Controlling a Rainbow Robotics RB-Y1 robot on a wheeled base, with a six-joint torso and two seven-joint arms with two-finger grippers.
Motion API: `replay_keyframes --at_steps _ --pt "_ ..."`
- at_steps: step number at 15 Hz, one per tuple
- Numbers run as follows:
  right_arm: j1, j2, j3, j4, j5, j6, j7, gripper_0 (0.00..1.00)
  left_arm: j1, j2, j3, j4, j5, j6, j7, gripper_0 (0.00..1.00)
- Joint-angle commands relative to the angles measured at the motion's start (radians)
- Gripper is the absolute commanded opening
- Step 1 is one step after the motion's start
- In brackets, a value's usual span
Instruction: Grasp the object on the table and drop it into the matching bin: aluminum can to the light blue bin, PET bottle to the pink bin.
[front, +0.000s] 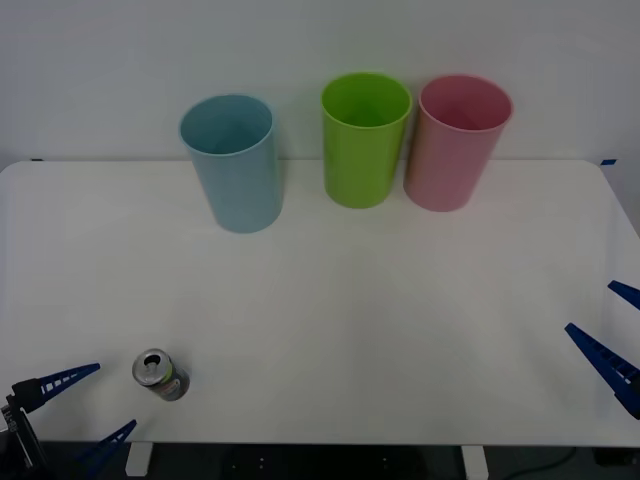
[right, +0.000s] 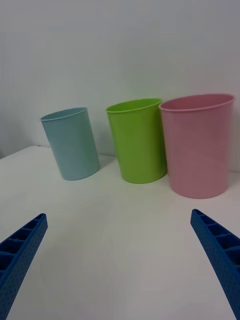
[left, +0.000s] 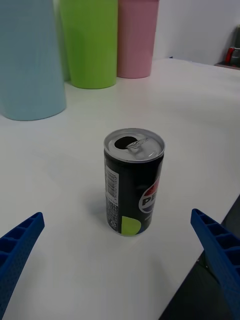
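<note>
A small dark aluminum can (front: 161, 374) with a silver top stands upright near the front left edge of the white table (front: 330, 320). In the left wrist view the can (left: 133, 189) stands a short way ahead of my open left gripper (left: 120, 270). My left gripper (front: 85, 405) hovers at the front left corner, just left of the can, not touching it. The light blue bin (front: 232, 162) stands at the back left, the pink bin (front: 456, 142) at the back right. My open right gripper (front: 612, 330) waits at the right edge, holding nothing.
A lime green bin (front: 365, 138) stands between the light blue bin (right: 71, 143) and the pink bin (right: 198, 145), close against the pink one. A white wall rises behind the bins. The table's front edge lies just in front of the can.
</note>
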Motion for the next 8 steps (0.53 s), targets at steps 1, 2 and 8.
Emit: replay_keyframes --at_steps 1,2,8 --pt "0.000 0.000 0.000 0.000 0.000 0.000 0.000 1.00 -0.043 -0.035 -0.011 0.075 0.010 0.001 -0.082 1.00" --pt "0.000 0.000 0.000 0.000 0.000 0.000 0.000 1.00 -0.062 -0.037 -0.026 0.100 0.010 0.001 -0.089 1.00" --pt "0.000 0.000 0.000 0.000 0.000 0.000 0.000 1.00 -0.102 -0.076 -0.062 0.137 0.010 0.017 -0.106 1.00"
